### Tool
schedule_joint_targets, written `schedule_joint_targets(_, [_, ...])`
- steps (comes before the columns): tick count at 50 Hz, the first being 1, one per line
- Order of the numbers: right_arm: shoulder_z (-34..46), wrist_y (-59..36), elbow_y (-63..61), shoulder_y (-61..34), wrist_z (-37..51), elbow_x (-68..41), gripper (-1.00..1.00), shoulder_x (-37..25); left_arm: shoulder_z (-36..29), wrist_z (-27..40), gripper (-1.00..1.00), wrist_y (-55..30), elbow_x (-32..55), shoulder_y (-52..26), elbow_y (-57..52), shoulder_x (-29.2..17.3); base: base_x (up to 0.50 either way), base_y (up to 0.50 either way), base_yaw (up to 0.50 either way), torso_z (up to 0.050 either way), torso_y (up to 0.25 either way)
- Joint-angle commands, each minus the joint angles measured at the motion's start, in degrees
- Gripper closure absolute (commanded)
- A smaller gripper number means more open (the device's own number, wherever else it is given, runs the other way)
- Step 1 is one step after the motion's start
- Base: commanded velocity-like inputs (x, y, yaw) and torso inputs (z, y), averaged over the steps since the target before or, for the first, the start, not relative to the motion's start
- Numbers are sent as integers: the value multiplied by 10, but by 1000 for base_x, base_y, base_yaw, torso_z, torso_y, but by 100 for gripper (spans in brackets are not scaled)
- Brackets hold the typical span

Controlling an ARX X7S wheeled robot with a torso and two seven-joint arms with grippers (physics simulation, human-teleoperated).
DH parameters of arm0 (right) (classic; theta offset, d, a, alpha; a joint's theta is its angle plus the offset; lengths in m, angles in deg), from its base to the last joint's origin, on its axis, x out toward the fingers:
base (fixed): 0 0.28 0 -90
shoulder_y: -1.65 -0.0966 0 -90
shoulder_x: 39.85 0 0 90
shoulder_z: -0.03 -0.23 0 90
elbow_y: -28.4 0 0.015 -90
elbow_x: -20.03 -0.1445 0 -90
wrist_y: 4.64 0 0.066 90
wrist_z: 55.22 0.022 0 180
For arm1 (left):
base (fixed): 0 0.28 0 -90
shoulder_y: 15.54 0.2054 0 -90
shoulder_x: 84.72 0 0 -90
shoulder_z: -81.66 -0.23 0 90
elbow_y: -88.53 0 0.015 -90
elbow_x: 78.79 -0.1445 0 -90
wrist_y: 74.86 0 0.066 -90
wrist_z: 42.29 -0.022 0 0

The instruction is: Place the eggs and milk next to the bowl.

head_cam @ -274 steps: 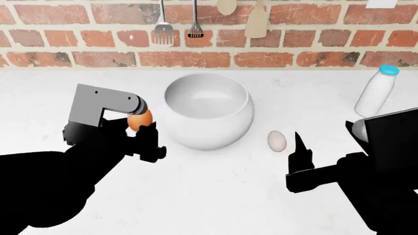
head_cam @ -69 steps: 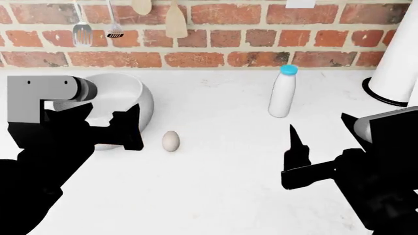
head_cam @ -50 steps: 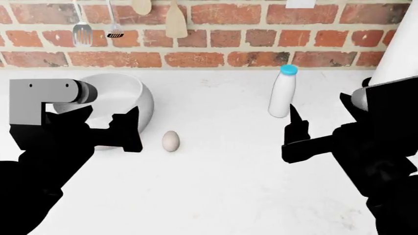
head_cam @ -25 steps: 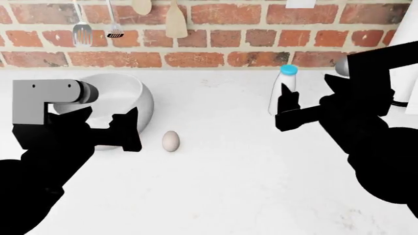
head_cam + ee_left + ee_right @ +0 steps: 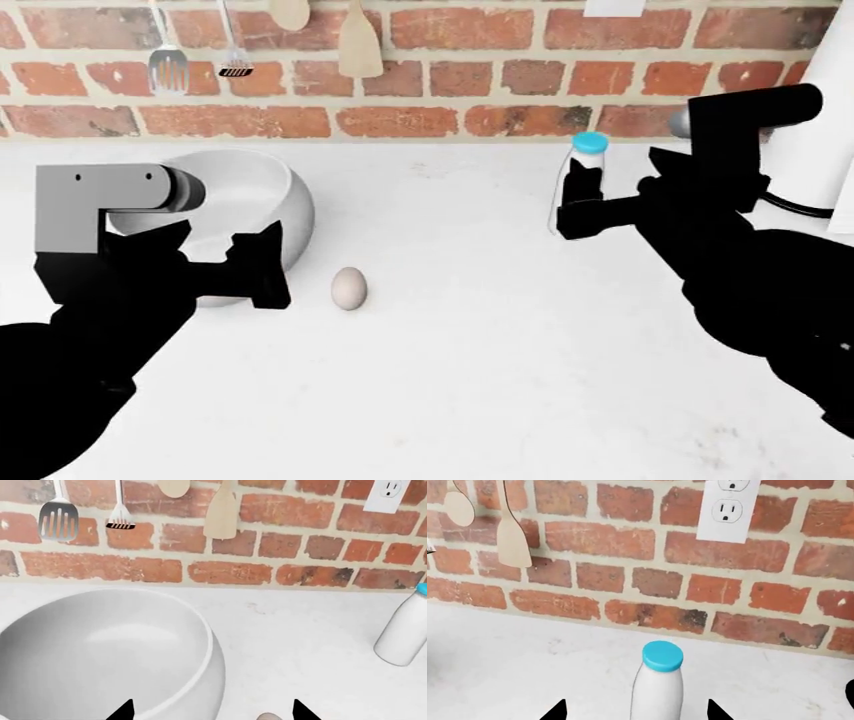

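The white bowl [image 5: 271,196] stands at the left, partly behind my left gripper [image 5: 227,245], which is open and empty just in front of it. The bowl fills the lower left of the left wrist view [image 5: 107,650], between and beyond the open fingertips of the left gripper [image 5: 210,712]. The pale egg [image 5: 348,288] lies just right of the bowl, and its top shows in the left wrist view [image 5: 269,716]. The orange-brown egg is hidden. The milk bottle [image 5: 589,146] stands upright at the back right. My right gripper [image 5: 617,188] is open short of it. In the right wrist view the bottle [image 5: 657,690] sits beyond the open fingertips of the right gripper [image 5: 635,711].
A brick wall with hanging utensils [image 5: 358,45] and an outlet [image 5: 724,507] closes the back. The wide paper-towel roll [image 5: 817,120] stands at the far right, behind my right arm. The white counter [image 5: 454,380] spreads in front.
My right arm has moved a little down and forward toward the wall, its open fingers still short of the milk bottle. The left arm has barely moved. Since the oldest frame the view has swung right.
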State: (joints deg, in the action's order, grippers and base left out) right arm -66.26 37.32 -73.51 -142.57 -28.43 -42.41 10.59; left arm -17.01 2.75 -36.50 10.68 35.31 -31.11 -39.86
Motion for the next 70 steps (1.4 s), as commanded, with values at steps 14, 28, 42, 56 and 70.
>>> schedule_joint_targets(14, [22, 52, 113, -17, -66, 53, -100, 40, -2, -4, -100, 5, -4, 1, 6, -2, 0, 0, 0, 0, 0])
schedule_joint_targets(28, [42, 69, 179, -29, -88, 86, -100, 59, -5, -11, -100, 8, -10, 2, 11, -1, 0, 0, 0, 0, 0])
schedule_joint_targets(42, [60, 91, 252, -44, -120, 113, -100, 81, -5, -16, -100, 11, -10, 7, 12, -3, 0, 0, 0, 0, 0])
schedule_joint_targets(56, [68, 101, 288, -52, -135, 124, -100, 94, -7, -19, -100, 13, -11, 9, 11, -5, 0, 0, 0, 0, 0])
schedule_joint_targets(70, [77, 121, 350, -62, -160, 142, -100, 109, -8, -16, -100, 13, -9, 7, 12, -6, 0, 0, 0, 0, 0])
